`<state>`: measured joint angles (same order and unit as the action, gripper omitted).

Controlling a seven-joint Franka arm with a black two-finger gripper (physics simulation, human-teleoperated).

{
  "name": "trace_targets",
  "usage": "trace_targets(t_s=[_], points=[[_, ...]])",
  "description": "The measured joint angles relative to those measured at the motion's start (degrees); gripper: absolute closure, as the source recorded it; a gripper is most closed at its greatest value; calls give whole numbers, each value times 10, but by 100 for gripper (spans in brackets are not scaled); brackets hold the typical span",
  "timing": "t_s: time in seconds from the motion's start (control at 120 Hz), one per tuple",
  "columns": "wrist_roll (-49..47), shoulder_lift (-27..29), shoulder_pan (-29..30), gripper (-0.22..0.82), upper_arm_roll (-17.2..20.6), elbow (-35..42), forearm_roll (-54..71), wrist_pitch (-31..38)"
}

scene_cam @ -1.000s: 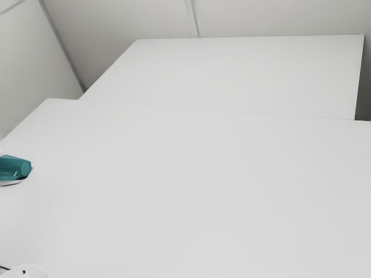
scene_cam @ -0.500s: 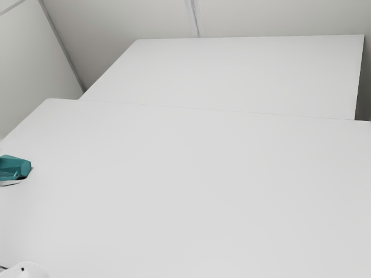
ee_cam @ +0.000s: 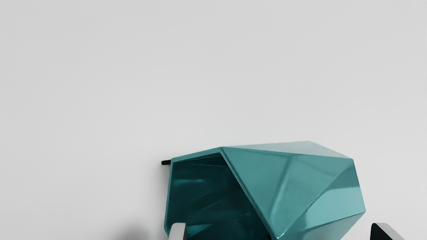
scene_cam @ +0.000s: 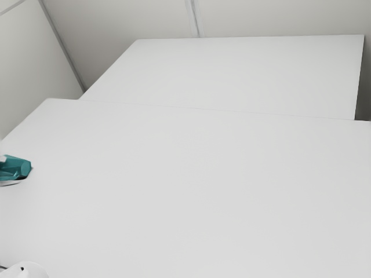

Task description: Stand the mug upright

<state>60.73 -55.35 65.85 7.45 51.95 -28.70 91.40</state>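
Mug (ee_cam: 297,186): laid on its side on table (scene_cam: 203,185), at ext. view's left edge; rolling prob. prevented by flat facets.
Gripper (ee_cam: 281,230): open, nothing gripped; fingers spread wide, prob. so mug can be spanned mouth-to-base.

Mug (ee_cam: 287,180) glossy teal, darker teal inside; table (scene_cam: 203,185) plain white.

At exterior view's left edge: teal mug (scene_cam: 17,168) on white table (scene_cam: 197,191); rounded white object (scene_cam: 32,271), bottom corner.
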Motion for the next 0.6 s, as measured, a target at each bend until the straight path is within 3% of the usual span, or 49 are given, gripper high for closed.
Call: trace_targets(t_s=[0.6], points=[[9,-26,27,1,21,-4,-32,-45]])
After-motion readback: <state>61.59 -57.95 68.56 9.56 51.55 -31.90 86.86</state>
